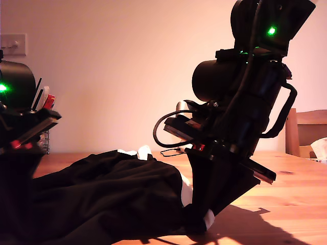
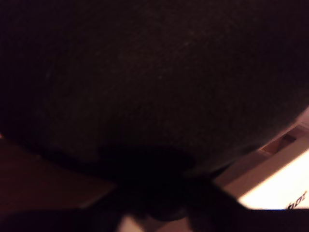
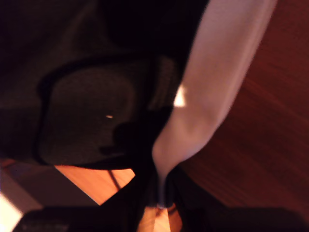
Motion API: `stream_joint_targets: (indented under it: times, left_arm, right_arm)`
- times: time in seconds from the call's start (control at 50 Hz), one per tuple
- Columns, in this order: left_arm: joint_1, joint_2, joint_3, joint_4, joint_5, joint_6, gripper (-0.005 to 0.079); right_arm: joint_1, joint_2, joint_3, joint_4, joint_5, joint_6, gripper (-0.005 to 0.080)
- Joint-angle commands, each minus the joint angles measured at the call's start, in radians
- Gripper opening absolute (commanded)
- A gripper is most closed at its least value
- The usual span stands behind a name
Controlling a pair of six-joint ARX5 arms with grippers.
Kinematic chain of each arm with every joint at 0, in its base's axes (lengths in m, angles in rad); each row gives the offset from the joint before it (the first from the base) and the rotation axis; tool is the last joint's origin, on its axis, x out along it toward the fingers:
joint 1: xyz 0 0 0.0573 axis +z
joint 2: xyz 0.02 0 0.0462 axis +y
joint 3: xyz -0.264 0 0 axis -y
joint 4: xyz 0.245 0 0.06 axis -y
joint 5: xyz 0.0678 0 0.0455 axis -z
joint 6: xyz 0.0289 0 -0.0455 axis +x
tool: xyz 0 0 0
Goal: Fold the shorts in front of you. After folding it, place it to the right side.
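Exterior view. The shorts [image 1: 110, 199] lie in a rumpled black heap on the wooden table [image 1: 301, 178], filling the lower part of the exterior view's left and centre. One arm reaches down at centre-right, and its gripper meets the cloth where a spot of white band [image 1: 208, 219] shows at the table surface; by the white band at its jaws this is my second gripper [image 1: 202, 222]. A second arm is only partly seen at the exterior view's left edge.

First wrist view. Black fabric of the shorts [image 2: 154, 82] fills nearly the whole picture. My first gripper [image 2: 154, 203] is a dark shape beneath it, apparently gathered on cloth, but I cannot tell whether its jaws are closed.

Second wrist view. My second gripper [image 3: 161, 200] has its jaws pinched tight on the white hem band [image 3: 212, 87], which runs away from the jaws over the table.

Risk. The hold looks to be on a narrow edge; a quick pull could slip the band free, and the bunched heap could drag and fold unevenly.
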Motion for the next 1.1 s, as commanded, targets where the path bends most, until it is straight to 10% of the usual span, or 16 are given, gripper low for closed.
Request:
stream_joint_targets:
  times: [0.0, 0.76, 1.08]
  left_arm:
    - [-0.005, 0.02, -0.023, -0.025, 0.015, 0.026, -0.002]
    - [-0.137, -0.301, -0.016, -0.37, 0.278, 0.09, -0.002]
    - [-0.104, -0.386, 0.013, -0.247, 0.346, 0.014, -0.002]
  right_arm:
    - [0.003, 0.049, -0.023, -0.042, 0.023, -0.011, -0.0012]
    - [0.006, -0.348, -0.023, -0.442, 0.051, -0.061, -0.0012]
    - [0.008, -0.405, 0.026, -0.324, 0.038, -0.016, -0.0012]
